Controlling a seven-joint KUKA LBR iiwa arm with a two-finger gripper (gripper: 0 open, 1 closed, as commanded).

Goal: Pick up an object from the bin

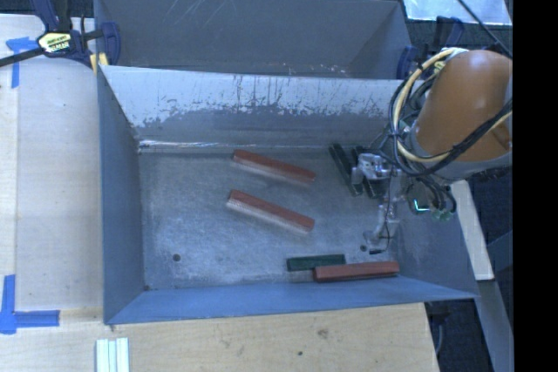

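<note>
In the grey bin (118,213) two red-brown bars lie slantwise on the middle of the floor, the upper bar (273,167) near the back wall and the lower bar (269,212) just in front of it, the two apart. Further right, along the front wall, a short green bar (316,261) lies end to end with a longer red bar (356,271), about touching. The gripper (379,241) hangs at the bin's right side, pointing down just above the red bar's right end, and whether it is open or closed I cannot tell
</note>
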